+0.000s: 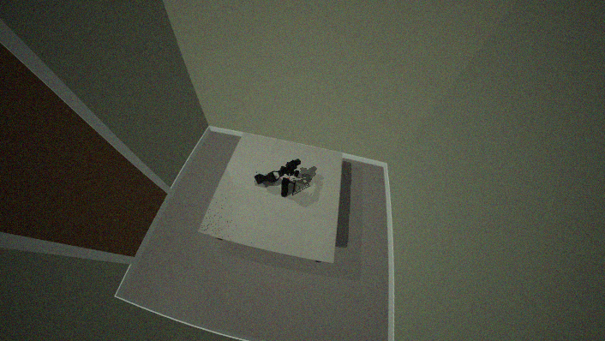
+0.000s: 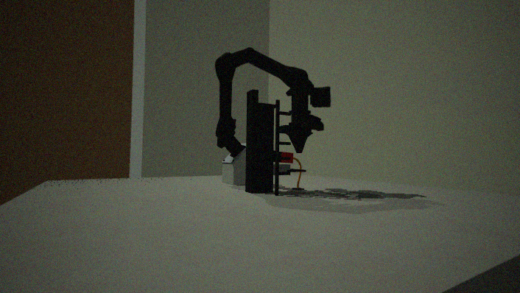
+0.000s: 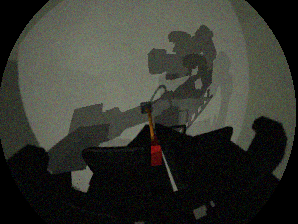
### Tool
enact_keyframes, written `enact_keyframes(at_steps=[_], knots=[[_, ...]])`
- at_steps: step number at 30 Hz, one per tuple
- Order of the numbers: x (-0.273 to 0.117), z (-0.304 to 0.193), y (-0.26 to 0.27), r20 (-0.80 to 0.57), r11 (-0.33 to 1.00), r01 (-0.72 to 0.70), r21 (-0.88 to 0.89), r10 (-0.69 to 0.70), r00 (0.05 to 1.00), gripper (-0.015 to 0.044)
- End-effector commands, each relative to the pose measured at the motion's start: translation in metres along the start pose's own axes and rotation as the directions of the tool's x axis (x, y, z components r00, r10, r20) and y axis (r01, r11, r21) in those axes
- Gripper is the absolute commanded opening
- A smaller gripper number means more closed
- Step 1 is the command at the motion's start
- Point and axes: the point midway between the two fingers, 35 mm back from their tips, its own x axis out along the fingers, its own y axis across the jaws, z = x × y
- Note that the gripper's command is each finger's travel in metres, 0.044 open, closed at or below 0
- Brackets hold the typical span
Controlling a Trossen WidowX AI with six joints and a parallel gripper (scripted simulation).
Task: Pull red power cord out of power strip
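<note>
The small red rectangular plug (image 2: 286, 157) sits seated against the upright black power strip (image 2: 260, 147), low on its face, above a grey plug with a black prong-like stub. From the red plug's outer end an orange-red cord (image 2: 299, 173) arcs downward to the table. In the wrist view the plug (image 3: 156, 156) appears as a small red block with the thin cord running away from it.

The black parallel-jaw gripper (image 2: 299, 149) hangs point-down just above and slightly outward of the plug, apart from it; its jaws are nearly closed and grasp nothing.

The pale grey table top (image 2: 184, 235) carries the strip, the arm's light grey base block (image 2: 234, 170) and a long jagged shadow stretching right. Beyond stand dull greenish walls, a pale vertical trim and a brown panel (image 2: 62, 88) at left.
</note>
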Motion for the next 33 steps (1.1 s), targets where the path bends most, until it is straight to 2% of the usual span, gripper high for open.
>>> enact_keyframes(at_steps=[1,17,33], knots=[[0.003,-0.005,-0.001,-0.005,1.0,-0.008,0.011,0.008,1.0,0.016],[-0.005,-0.005,-0.001,-0.005,1.0,0.012,-0.013,-0.012,1.0,0.016],[-0.005,-0.03,-0.001,-0.006,1.0,0.012,-0.014,-0.012,1.0,0.016]])
